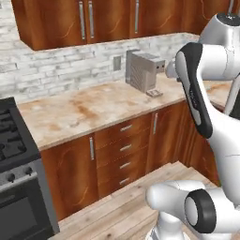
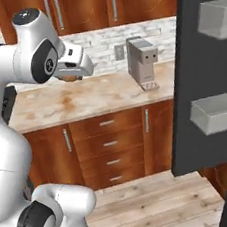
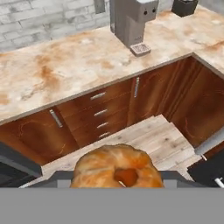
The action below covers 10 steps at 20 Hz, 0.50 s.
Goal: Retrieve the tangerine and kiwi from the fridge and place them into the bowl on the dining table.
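A round orange tangerine (image 3: 114, 167) sits between my two dark fingertips (image 3: 57, 177) at the bottom of the hand view. My gripper (image 3: 116, 180) is shut on it. From the right base view, the gripper (image 2: 74, 73) hangs high above the wall counter, and a sliver of the tangerine (image 2: 69, 78) shows under the white hand. The fridge (image 2: 181, 77) stands at the right with its dark grey door swung open, grey bins on its inner side. The kiwi, the bowl and the dining table are out of view.
A grey coffee machine (image 1: 143, 70) stands on the marbled wall counter (image 1: 89, 112), over wooden drawers (image 1: 124, 154). A black stove (image 1: 14, 150) is at the left. Upper cabinets (image 1: 93, 21) hang above. Plank floor (image 2: 146, 202) lies in front of me.
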Tool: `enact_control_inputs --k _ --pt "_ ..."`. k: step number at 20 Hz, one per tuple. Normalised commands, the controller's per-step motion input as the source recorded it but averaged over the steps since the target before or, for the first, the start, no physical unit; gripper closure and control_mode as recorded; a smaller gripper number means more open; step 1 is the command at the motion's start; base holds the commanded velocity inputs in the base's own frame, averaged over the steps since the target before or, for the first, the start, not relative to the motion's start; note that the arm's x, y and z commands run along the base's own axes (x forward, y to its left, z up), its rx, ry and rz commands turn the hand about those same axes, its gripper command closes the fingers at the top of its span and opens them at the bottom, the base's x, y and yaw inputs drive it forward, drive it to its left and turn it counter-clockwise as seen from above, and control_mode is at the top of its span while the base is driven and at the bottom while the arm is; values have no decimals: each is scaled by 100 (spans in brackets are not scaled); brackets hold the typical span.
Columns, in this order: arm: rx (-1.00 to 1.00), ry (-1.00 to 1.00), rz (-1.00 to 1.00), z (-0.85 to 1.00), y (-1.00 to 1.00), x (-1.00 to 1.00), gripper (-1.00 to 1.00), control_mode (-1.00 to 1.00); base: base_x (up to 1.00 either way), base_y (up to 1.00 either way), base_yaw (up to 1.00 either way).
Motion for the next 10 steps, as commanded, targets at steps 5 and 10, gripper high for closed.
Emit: enact_control_inputs --k 5,10 --pt "0 0 0 0 0 0 100 100 -20 0 94" --pt "0 0 0 0 0 0 100 100 0 0 100"
